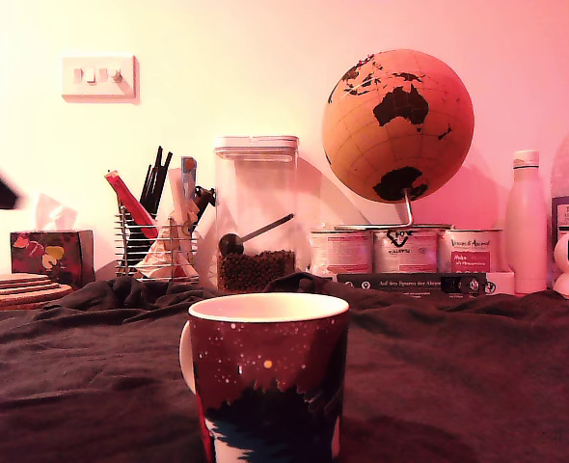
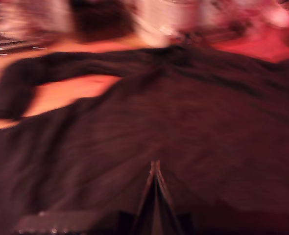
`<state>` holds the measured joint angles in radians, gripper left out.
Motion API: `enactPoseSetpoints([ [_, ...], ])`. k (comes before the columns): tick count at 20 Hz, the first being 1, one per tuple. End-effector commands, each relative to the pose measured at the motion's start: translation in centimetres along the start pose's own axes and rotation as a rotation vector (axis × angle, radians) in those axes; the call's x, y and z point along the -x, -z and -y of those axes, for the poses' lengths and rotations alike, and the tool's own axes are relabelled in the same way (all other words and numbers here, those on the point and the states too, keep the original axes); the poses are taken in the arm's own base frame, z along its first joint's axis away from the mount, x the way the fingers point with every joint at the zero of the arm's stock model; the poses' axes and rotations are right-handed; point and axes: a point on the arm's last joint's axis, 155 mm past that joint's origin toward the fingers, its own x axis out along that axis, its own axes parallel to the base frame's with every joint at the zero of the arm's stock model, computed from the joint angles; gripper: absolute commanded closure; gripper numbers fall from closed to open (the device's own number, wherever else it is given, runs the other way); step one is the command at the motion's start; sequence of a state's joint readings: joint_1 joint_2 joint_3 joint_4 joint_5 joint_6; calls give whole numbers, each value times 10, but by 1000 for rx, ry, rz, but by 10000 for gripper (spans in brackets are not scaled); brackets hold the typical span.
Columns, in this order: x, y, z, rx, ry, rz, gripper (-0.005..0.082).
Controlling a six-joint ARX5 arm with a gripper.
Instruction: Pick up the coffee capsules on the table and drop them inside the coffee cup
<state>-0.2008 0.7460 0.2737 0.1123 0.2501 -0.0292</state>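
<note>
Coffee cup (image 1: pixel 268 376) on table (image 1: pixel 458 367), front; globe (image 1: pixel 397 125) behind, exterior view's right

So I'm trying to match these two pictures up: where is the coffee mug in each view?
Exterior view: the mug stands front and centre on the dark cloth.
Wrist view: the mug is not in the picture; the view is blurred.
Shared landmark: the dark wrinkled cloth, which shows in both.

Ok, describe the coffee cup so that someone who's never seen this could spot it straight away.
On the table draped in dark cloth, look to the front, nearest the exterior camera. The coffee cup stands there alone: dark red with white speckles and a white inside, unlike the pale tins behind.
</note>
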Motion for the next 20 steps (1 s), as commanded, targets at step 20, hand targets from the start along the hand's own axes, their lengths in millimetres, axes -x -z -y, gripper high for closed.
enactPoseSetpoints([
  [20, 78, 6, -18, 102, -168, 191, 788],
])
